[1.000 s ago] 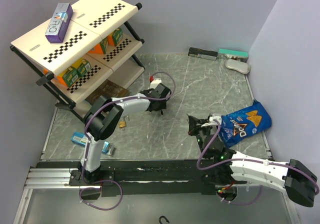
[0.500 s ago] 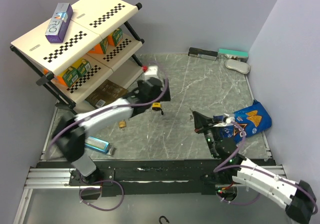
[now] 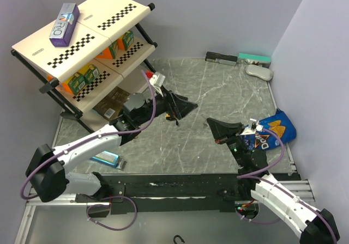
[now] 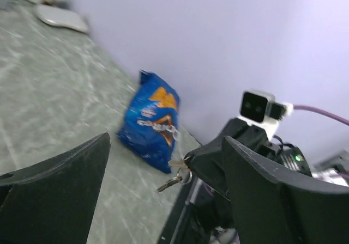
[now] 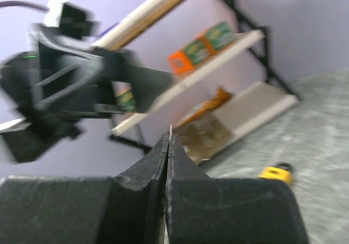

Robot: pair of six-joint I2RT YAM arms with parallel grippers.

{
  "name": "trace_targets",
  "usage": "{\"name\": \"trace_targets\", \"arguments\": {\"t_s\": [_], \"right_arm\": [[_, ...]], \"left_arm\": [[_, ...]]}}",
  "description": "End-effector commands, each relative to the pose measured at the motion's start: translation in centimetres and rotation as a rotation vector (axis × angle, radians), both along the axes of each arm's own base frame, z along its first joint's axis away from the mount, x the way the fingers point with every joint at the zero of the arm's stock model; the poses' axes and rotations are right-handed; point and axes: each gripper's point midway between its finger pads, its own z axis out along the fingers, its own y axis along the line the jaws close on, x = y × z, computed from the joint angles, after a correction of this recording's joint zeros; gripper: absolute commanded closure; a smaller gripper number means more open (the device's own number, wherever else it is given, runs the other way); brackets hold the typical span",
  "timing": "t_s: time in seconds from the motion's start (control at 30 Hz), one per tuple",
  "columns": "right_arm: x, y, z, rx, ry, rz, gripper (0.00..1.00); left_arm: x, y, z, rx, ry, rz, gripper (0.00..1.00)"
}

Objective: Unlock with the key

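- While the right gripper has its fingers pressed together on the key, which dangles from their tips, the yellow padlock lies on the table, ahead of and below those tips, on the side towards the shelf.
- Left gripper hangs raised near the padlock, with its fingers wide apart and nothing between them. It looks the nearer arm for steadying the lock.
- Key hangs slanting down, so by my judgement it needs lining up with the keyhole. How the padlock itself lies is too blurred to tell.
- Bare table separates the two grippers. The chip bag sits to the right of the right arm, and the shelf stands beyond the padlock to the left.
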Motion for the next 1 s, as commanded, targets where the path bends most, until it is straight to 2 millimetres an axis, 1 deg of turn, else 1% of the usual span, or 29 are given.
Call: {"name": "trace_targets", "arguments": {"t_s": [0.0,0.03,0.07,0.1,0.13,0.17,0.2,0.3,0.37,0.5,0.63,0.73,0.93,0.97], "right_arm": [[-3.1,1.4,3.6,0.07,-0.153,0.167,1.0],[-3.2,1.8,3.4,0.052,-0.153,0.185,1.0],[-3.2,1.9,3.6,0.048,-0.16,0.188,1.0],[-3.4,1.9,4.0,0.057,-0.177,0.193,1.0],[-3.4,2.0,3.8,0.056,-0.175,0.201,1.0],[-3.5,2.0,4.0,0.062,-0.183,0.205,1.0],[-3.6,2.0,4.2,0.066,-0.194,0.208,1.0],[-3.6,2.2,4.4,0.065,-0.2,0.216,1.0],[-3.6,2.0,4.5,0.073,-0.202,0.207,1.0],[-3.4,1.6,4.7,0.072,-0.201,0.181,1.0],[-2.9,1.2,4.2,0.076,-0.171,0.15,1.0],[-2.7,0.9,4.3,0.08,-0.168,0.13,1.0],[-2.6,0.6,4.4,0.085,-0.168,0.116,1.0],[-2.6,0.7,4.3,0.082,-0.163,0.116,1.0]], "left_arm": [[-3.2,-1.3,2.0,-0.13,0.005,-0.206,0.15],[-3.5,-1.4,2.2,-0.149,0.01,-0.228,0.19],[-4.0,-1.4,3.0,-0.187,-0.013,-0.26,0.21],[-4.4,-1.8,2.3,-0.194,0.022,-0.301,0.24],[-4.6,-2.0,2.2,-0.201,0.033,-0.319,0.25],[-4.5,-2.3,1.9,-0.209,0.053,-0.33,0.26],[-4.5,-2.5,1.7,-0.209,0.065,-0.337,0.3],[-4.8,-2.8,1.5,-0.221,0.083,-0.362,0.34],[-4.8,-3.0,1.1,-0.212,0.092,-0.358,0.34],[-4.9,-3.2,0.6,-0.193,0.101,-0.353,0.39],[-5.4,-3.6,0.5,-0.193,0.104,-0.365,0.42],[-6.2,-3.9,0.3,-0.193,0.104,-0.386,0.45],[-6.4,-4.1,-0.1,-0.189,0.12,-0.386,0.49],[-6.5,-4.1,0.0,-0.193,0.116,-0.389,0.53]]}}
